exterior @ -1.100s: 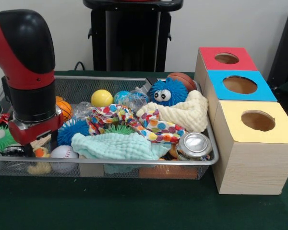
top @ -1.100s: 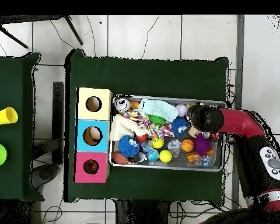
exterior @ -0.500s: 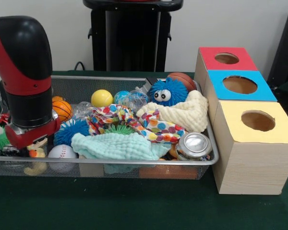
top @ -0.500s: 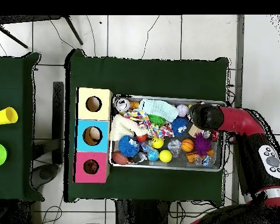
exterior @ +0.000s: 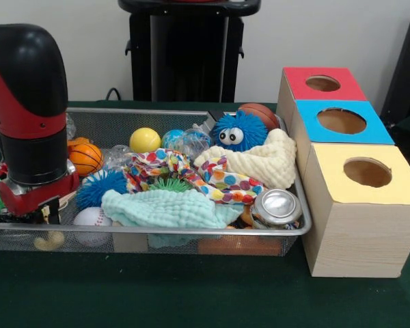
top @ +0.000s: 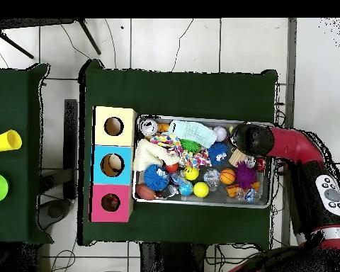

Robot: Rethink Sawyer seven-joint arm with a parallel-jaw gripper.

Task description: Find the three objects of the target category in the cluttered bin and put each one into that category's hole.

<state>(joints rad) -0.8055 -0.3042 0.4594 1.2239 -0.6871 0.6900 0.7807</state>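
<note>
My gripper (exterior: pixel 35 213) is low in the bin's (exterior: pixel 191 236) corner, far from the three boxes (exterior: pixel 359 205)

I cannot tell if it is apart or together. The baseball (exterior: pixel 90 217) sits just beside it, so I think I should go slow and straight, and not bump the mesh wall

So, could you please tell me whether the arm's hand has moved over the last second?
Yes. In the front view the hand has slid left along the wire bin, away from the small basketball, now uncovered beside it.
</note>
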